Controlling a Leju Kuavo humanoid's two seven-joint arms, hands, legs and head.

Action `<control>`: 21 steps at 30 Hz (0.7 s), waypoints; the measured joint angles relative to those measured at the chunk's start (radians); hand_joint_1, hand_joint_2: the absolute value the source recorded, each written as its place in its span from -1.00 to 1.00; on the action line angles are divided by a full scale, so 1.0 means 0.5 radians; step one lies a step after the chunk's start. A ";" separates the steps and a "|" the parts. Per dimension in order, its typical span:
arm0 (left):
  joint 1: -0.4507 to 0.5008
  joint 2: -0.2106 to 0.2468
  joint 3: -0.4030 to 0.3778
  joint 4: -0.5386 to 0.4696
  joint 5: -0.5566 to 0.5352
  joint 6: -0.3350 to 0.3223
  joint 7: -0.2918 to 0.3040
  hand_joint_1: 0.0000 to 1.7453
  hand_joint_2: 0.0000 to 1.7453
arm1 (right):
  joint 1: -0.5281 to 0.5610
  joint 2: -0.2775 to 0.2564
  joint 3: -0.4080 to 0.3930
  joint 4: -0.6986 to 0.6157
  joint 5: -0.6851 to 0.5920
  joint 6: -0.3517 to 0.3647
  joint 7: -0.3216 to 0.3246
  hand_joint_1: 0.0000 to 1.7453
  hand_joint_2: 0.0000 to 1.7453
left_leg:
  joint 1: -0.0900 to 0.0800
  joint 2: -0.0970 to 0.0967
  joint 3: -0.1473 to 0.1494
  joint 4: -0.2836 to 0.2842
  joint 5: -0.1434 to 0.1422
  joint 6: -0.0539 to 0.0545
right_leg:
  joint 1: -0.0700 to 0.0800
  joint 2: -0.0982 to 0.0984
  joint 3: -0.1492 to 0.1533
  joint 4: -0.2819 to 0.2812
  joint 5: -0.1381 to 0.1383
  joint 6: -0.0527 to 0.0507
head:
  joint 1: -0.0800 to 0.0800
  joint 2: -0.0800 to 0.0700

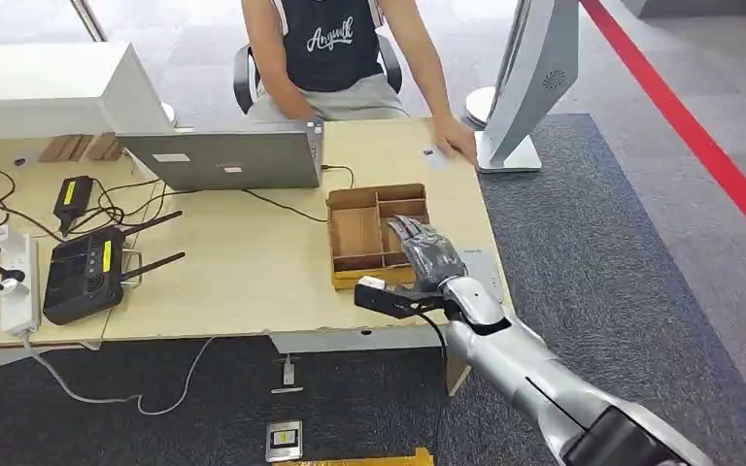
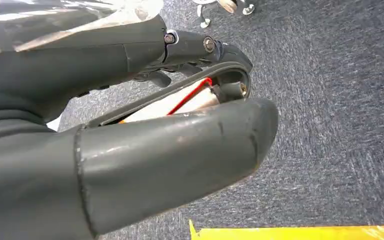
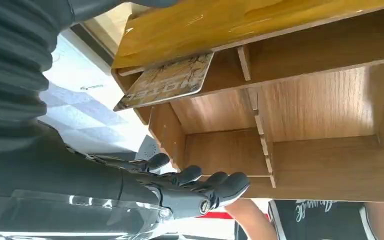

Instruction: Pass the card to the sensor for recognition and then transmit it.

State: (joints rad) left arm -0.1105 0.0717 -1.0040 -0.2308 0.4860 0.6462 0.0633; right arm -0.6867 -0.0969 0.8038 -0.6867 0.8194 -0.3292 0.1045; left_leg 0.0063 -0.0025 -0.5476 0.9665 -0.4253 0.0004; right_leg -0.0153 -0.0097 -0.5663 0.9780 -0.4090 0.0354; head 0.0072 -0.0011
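The right hand hovers with fingers spread and empty over the wooden divided tray, where the card leans in a corner compartment. The thin dividers crowd the fingers, so a grab may skid the card flat or shove the tray toward the nearby surface edge. The left hand hangs over carpet, open, holding nothing visible. Open room lies left of the tray.

Silver arm; dark grey right hand; left hand grey, with screws.
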 joint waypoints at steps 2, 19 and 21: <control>0.000 0.000 0.000 0.000 0.000 0.000 0.000 -1.00 -1.00 | 0.000 0.001 0.000 0.002 0.000 0.000 0.000 -1.00 1.00 | 0.000 0.000 0.000 0.000 0.000 0.000 | 0.000 0.000 0.000 0.000 0.000 0.000 | 0.000 0.000; 0.000 0.000 0.000 0.000 0.002 0.000 0.004 -1.00 -1.00 | -0.005 0.000 0.000 0.027 -0.002 -0.005 0.036 -1.00 1.00 | 0.000 0.000 0.000 0.000 0.000 0.000 | 0.000 0.000 0.000 0.000 0.000 0.000 | 0.000 0.000; 0.000 0.000 0.000 0.000 0.003 0.000 0.004 -1.00 -1.00 | -0.008 -0.007 -0.003 0.036 -0.011 -0.025 0.050 -1.00 1.00 | 0.000 0.000 0.000 0.000 0.000 0.000 | 0.000 0.000 0.000 0.000 0.000 0.000 | 0.000 0.000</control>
State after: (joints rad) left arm -0.1106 0.0717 -1.0040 -0.2308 0.4875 0.6462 0.0652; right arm -0.6909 -0.1003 0.8022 -0.6687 0.8137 -0.3418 0.1297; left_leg 0.0063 -0.0025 -0.5476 0.9666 -0.4253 0.0004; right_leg -0.0153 -0.0097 -0.5663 0.9779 -0.4090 0.0354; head 0.0073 -0.0011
